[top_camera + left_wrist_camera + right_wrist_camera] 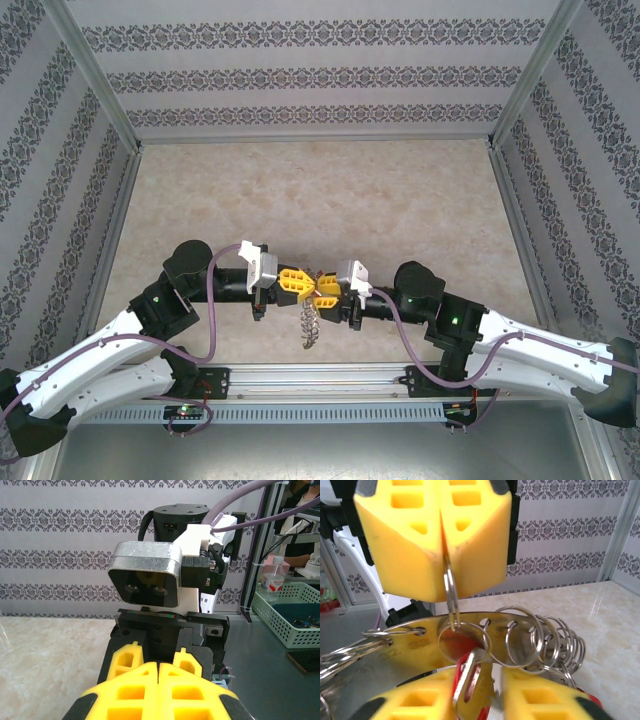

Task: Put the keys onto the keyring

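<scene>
We see the keyring closest from the right wrist: a curved silvery band stamped with numbers and pierced with holes. A row of small split rings is hooked through those holes and fans off to the right. One thin ring rising from the band is pinched by the left gripper, whose yellow fingers are pressed tightly together on it. Just below the band sits a key, its red head nearest the band and its silver blade blurred toward the lens. It lies in the gap between the yellow fingers of the right gripper. Those fingers stand apart, and we cannot tell whether they press on the key.

From above, the keyring dangles as a pale wavy strand below the spot where the left gripper and the right gripper meet nose to nose. It is held in the air over the near middle of the beige marbled table.

From the left wrist, the left gripper shows its fingers closed along a single seam. Beyond them the right gripper faces us with its two yellow tips apart and its silver-cased camera above. A green basket and a bottle stand off to the right
</scene>
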You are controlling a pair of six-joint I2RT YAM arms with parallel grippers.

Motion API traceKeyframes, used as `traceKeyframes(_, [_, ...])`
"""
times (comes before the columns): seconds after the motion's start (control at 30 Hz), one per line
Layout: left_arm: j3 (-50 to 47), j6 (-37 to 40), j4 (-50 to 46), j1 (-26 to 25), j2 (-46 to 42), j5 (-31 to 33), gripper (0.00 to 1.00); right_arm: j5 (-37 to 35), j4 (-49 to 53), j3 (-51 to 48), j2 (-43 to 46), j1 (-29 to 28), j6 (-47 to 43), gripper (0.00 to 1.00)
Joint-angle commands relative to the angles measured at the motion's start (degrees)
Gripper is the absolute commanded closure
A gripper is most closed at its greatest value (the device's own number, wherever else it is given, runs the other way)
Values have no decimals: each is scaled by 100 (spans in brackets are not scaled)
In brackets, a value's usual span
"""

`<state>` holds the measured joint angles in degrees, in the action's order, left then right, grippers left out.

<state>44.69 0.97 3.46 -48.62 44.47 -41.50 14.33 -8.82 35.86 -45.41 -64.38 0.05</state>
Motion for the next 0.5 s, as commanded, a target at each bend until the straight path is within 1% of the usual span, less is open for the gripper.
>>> traceKeyframes(0.0, [1,-66,427,98,-146,-104,100,-112,-61,150,101,-57,-37,79])
traceKeyframes(0.07, [-2,-62,418,116,-174,-87,100,-157,31,133,176,-56,-57,88])
traceKeyframes(0.13, [-30,-62,419,142,-204,-49,100,-225,177,141,247,-55,-114,93])
traceKeyframes(0.23, [-132,-29,404,173,-277,114,100,-414,430,162,376,-57,-232,99])
traceKeyframes(0.47, [-414,85,305,213,-386,607,100,-888,1338,612,524,-57,-549,100])
